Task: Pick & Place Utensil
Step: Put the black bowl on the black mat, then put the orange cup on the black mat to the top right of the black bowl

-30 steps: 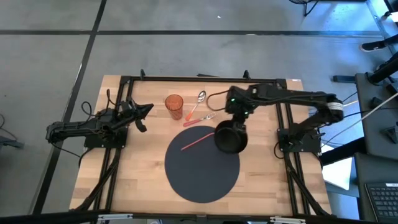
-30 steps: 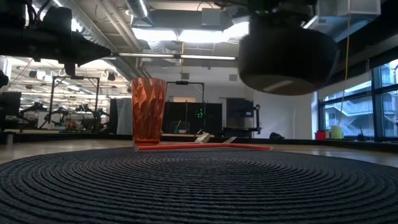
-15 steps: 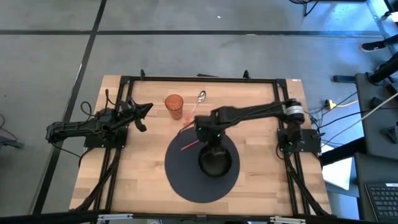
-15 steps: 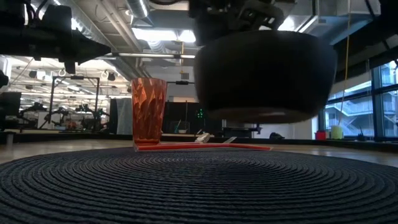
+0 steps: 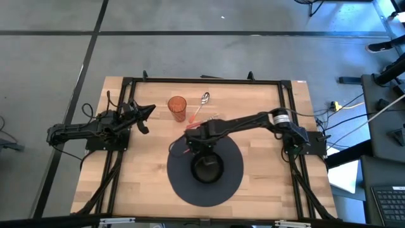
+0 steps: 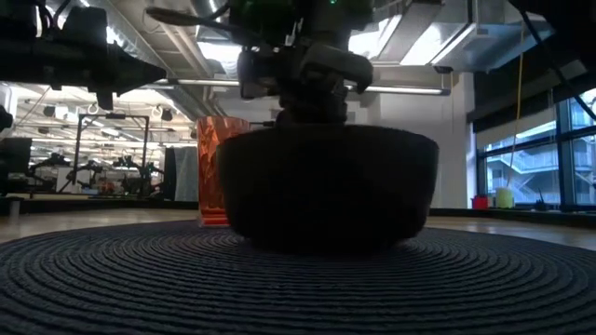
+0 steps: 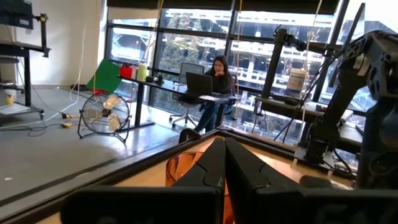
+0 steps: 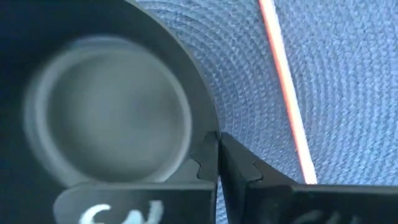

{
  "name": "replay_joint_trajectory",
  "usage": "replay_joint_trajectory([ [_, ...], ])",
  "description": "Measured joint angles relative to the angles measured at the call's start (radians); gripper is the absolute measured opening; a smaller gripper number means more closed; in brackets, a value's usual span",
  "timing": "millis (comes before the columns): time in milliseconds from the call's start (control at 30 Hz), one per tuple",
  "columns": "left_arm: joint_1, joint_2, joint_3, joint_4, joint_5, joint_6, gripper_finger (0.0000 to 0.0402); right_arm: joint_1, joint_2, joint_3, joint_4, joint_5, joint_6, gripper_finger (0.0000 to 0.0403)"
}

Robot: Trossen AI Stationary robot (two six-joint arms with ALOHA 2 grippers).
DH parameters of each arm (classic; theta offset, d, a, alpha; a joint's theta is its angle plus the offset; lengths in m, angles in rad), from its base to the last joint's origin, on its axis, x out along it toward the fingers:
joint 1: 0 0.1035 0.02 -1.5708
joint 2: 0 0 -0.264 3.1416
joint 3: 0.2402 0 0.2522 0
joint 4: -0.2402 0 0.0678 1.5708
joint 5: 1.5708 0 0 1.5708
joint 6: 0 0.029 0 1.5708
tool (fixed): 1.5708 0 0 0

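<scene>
Your right tool [image 5: 201, 148] is clenched on the rim of the black bowl [image 5: 206, 168], which sits on the round mat [image 5: 234, 183]. Your left tool [image 5: 149, 111], clenched empty, waits at the desk's [image 5: 266, 196] left.

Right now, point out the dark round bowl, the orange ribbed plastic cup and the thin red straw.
dark round bowl [image 5: 207, 168], high view, its inside bottom
orange ribbed plastic cup [image 5: 177, 106], high view, its rim
thin red straw [image 8: 285, 74], right wrist view, mid-length
</scene>
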Motion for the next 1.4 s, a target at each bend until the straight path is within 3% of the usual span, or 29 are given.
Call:
replay_joint_trajectory([
  [767,0.000,0.000,0.000,0.001,-0.026,0.018,0.0002,0.001,0.001,0.004,0.014,0.044,0.052,0.0006],
  [1167,0.000,0.000,0.000,0.001,-0.025,0.018,0.0002,0.001,-0.001,0.036,0.011,0.047,0.005,0.0139],
  [1333,0.000,0.000,0.000,0.001,-0.025,0.023,0.0002,0.002,-0.002,0.130,-0.108,0.033,-0.062,0.0166],
  [1400,0.000,0.000,0.000,0.001,-0.024,0.024,0.0002,0.001,-0.018,0.161,-0.136,-0.020,-0.104,0.0167],
])
